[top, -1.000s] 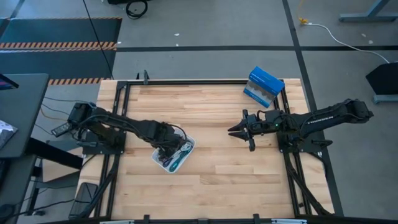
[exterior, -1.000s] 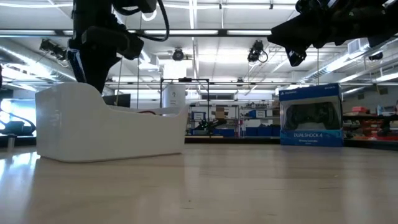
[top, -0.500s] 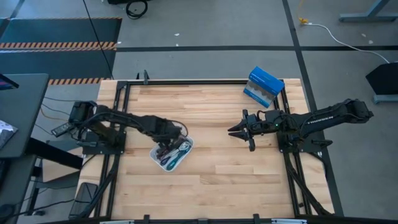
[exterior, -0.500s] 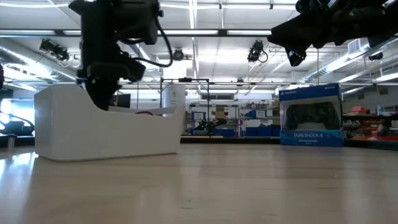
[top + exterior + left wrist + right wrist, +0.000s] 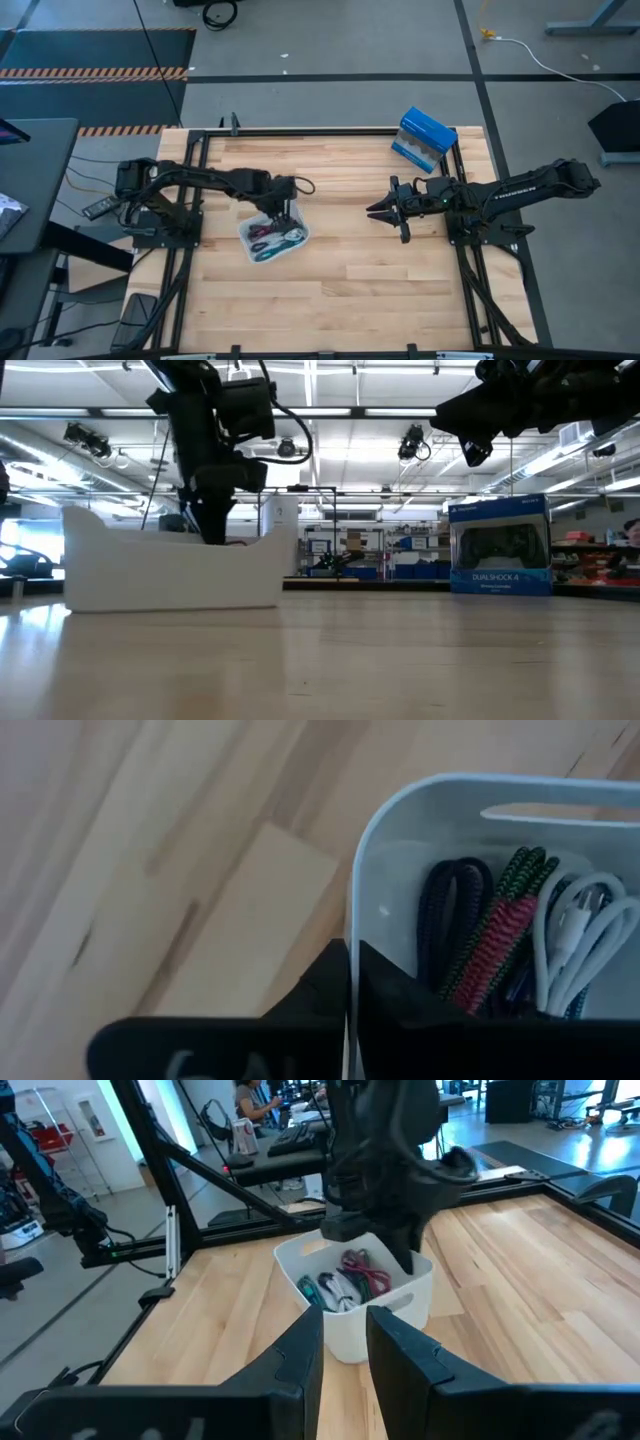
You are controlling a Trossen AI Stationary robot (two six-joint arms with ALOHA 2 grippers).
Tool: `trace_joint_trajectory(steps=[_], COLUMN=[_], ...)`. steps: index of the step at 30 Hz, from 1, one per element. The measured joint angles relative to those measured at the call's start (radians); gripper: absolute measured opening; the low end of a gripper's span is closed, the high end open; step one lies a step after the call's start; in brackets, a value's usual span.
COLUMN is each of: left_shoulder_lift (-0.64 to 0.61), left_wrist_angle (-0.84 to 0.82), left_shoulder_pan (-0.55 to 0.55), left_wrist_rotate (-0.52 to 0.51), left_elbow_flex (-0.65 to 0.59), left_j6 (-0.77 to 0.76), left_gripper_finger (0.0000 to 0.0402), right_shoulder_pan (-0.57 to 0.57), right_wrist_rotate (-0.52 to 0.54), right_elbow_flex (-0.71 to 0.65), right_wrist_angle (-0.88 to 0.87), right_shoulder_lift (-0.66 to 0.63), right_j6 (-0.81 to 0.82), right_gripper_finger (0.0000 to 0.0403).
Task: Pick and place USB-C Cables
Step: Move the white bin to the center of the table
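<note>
White tray holding bundled USB-C Cables directly below left gripper, fingers essentially closed; right gripper spread, well apart.

Only one thing carries print worth reading: the blue-and-white box standing on the far side of the table in the low view. Along its bottom edge, white letters spell "DUALSHOCK 4". Up in its top corner there's a small white line of print beside a logo, too small to make out. From above, the same box shows no legible lettering. The left wrist view catches pale marks on a dark surface, unreadable.
</note>
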Motion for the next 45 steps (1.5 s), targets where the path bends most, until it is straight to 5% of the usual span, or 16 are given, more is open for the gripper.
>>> trace_joint_trajectory(steps=[12, 28, 45], left_shoulder_lift=[0.099, 0.409, 0.425], left_wrist_angle=[0.155, -0.029, 0.084], left_shoulder_pan=[0.043, 0.024, 0.032], left_wrist_rotate=[0.08, 0.098, 0.048], left_elbow_flex=[0.061, 0.507, 0.546], left_j6=[0.127, 0.422, 0.608], left_gripper_finger=[0.0006, 0.0005, 0.0009], right_shoulder_pan=[-0.005, -0.013, 0.0], right_wrist_rotate=[0.014, -0.016, -0.105], right_elbow_flex=[0.0, 0.0, 0.0], right_wrist_angle=[0.006, -0.042, -0.138], right_shoulder_lift=[0.001, 0.005, -0.009], right_j6=[-0.011, -0.019, -0.027], right_gripper_finger=[0.0085, 0.0085, 0.0085])
